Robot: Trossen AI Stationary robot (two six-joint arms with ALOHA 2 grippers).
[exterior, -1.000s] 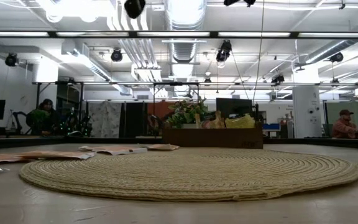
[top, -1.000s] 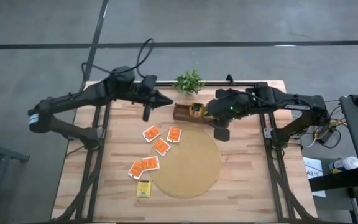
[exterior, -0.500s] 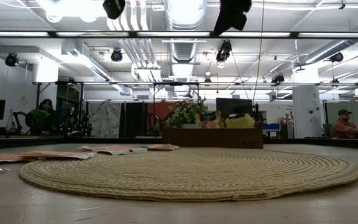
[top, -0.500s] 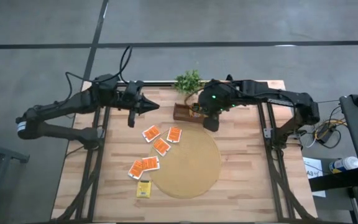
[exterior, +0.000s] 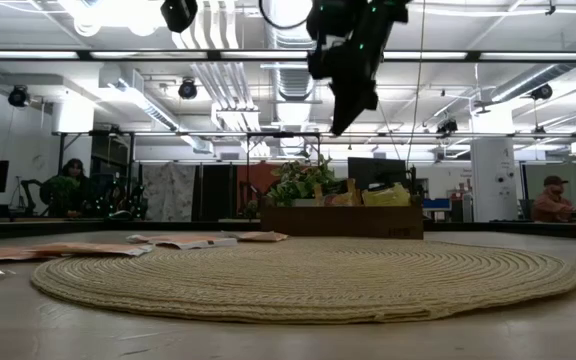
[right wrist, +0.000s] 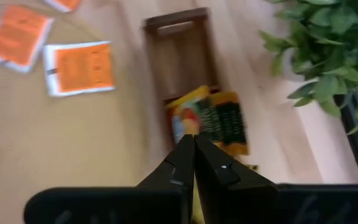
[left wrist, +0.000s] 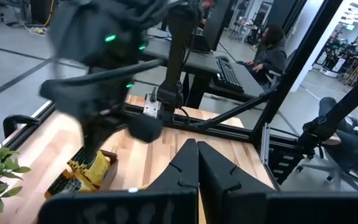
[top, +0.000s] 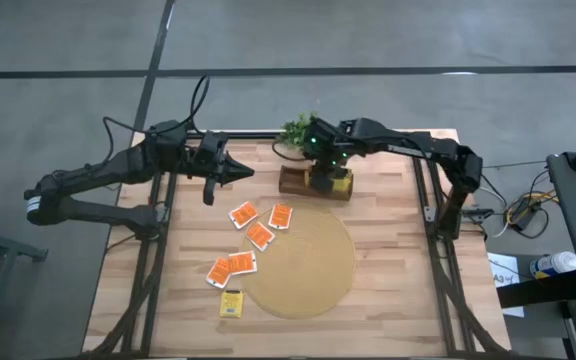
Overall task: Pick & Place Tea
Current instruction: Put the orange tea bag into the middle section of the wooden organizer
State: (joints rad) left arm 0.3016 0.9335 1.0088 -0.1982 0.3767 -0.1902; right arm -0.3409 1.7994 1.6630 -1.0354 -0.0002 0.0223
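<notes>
My right fingers [right wrist: 193, 146] are pressed together, empty, hanging above the dark wooden box [top: 303, 181] at the back of the light wooden tabletop [top: 398, 290], where yellow tea-bag packets [right wrist: 211, 118] stand beside the small green plant [top: 299, 128]. Orange-red square packets [top: 259, 235] lie flat left of the round woven tan mat [top: 303, 265]. My left fingers [left wrist: 196, 155] are pressed together, raised over the tabletop's back left.

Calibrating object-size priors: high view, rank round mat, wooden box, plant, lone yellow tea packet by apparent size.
1. Round mat, by far largest.
2. Wooden box and plant: similar footprint, both partly hidden by the right arm, so unranked.
3. Yellow tea packet, smallest.
</notes>
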